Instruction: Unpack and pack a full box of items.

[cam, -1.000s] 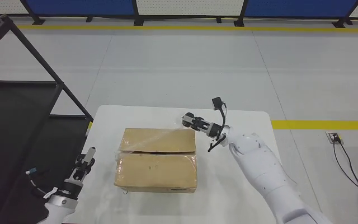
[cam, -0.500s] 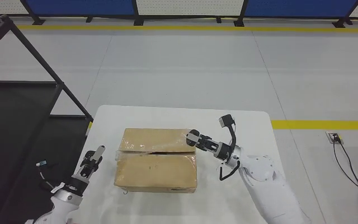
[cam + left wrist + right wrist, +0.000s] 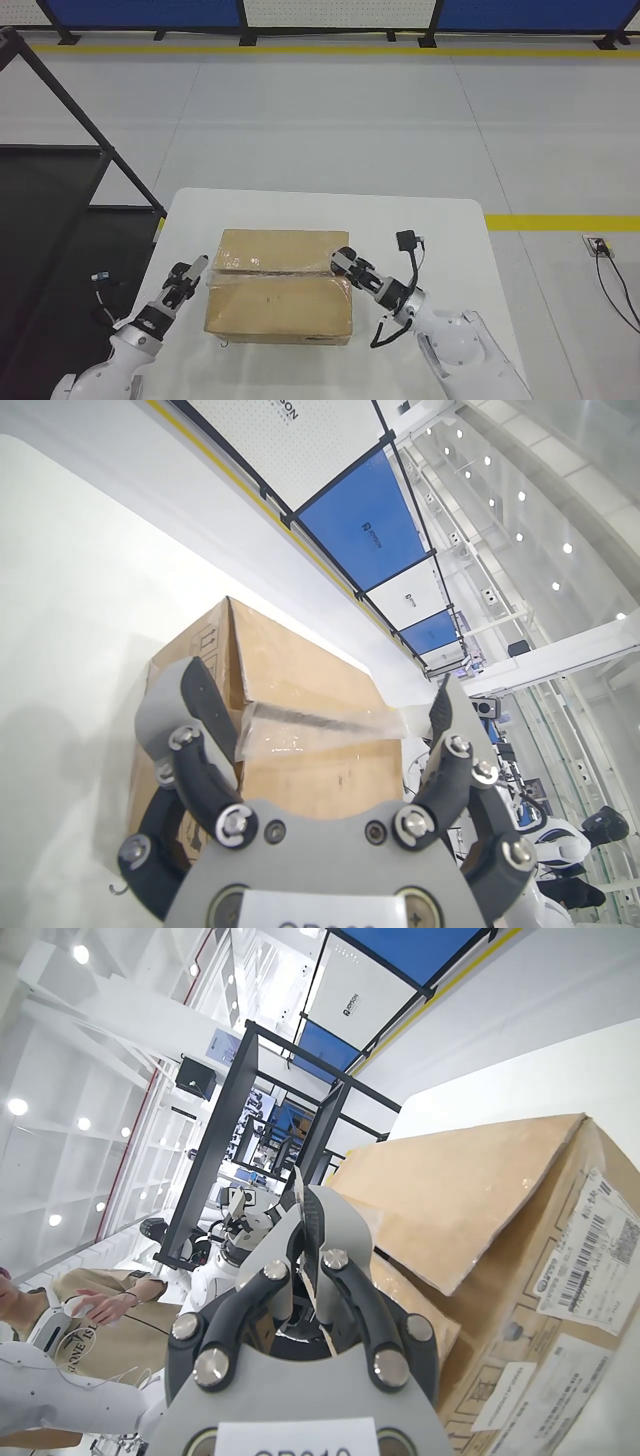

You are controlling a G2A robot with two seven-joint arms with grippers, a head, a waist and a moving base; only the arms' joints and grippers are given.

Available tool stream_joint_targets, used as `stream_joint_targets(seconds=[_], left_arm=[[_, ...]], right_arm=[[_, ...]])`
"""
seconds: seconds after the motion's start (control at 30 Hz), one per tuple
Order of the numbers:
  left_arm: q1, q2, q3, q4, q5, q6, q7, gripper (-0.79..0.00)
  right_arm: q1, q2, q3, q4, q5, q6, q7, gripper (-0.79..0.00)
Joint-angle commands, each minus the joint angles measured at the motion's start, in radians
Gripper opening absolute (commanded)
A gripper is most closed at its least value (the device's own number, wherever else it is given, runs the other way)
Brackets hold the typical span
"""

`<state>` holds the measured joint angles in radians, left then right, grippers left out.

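Note:
A brown cardboard box [image 3: 280, 290] lies in the middle of the white table [image 3: 440, 230], its two top flaps meeting along a seam. Clear tape [image 3: 320, 725] runs loosely along that seam. My left gripper [image 3: 195, 266] is just off the box's left end, level with the seam, and it is open [image 3: 325, 705] with the box [image 3: 310, 770] in front of its fingers. My right gripper [image 3: 343, 260] is at the right end of the seam. It is shut [image 3: 304, 1200] on a thin strip of tape [image 3: 312, 1273]. The far flap [image 3: 475, 1208] stands slightly raised.
A black metal frame [image 3: 90, 150] stands off the table's left side. White labels [image 3: 590, 1258] cover the box's right end. Bare tabletop lies right of the box and behind it.
My right gripper has moved from the box's far right corner toward me, to the right end of the seam. My left gripper has moved up to the box's left end.

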<state>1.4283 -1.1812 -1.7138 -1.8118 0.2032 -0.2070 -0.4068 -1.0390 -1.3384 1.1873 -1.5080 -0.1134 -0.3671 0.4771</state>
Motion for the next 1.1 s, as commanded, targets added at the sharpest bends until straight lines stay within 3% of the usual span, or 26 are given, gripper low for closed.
stream_joint_targets(seconds=[0.0, 0.3, 0.73, 1.07], left_arm=[[-0.011, 0.001, 0.007, 0.009, 0.002, 0.003, -0.007, 0.0], [-0.046, 0.004, 0.028, 0.047, 0.007, 0.005, -0.026, 0.0], [-0.085, 0.009, 0.049, 0.083, 0.006, 0.014, -0.035, 0.0], [-0.096, 0.012, 0.06, 0.1, 0.002, 0.014, -0.037, 0.0]], right_arm=[[-0.014, 0.001, 0.001, -0.011, -0.012, 0.009, -0.02, -0.785], [-0.07, 0.003, 0.006, -0.053, -0.07, 0.064, -0.107, -0.785], [-0.068, -0.008, -0.021, -0.024, -0.12, 0.103, -0.226, -0.785], [-0.105, -0.005, -0.002, -0.038, -0.096, 0.049, -0.231, -0.785]])
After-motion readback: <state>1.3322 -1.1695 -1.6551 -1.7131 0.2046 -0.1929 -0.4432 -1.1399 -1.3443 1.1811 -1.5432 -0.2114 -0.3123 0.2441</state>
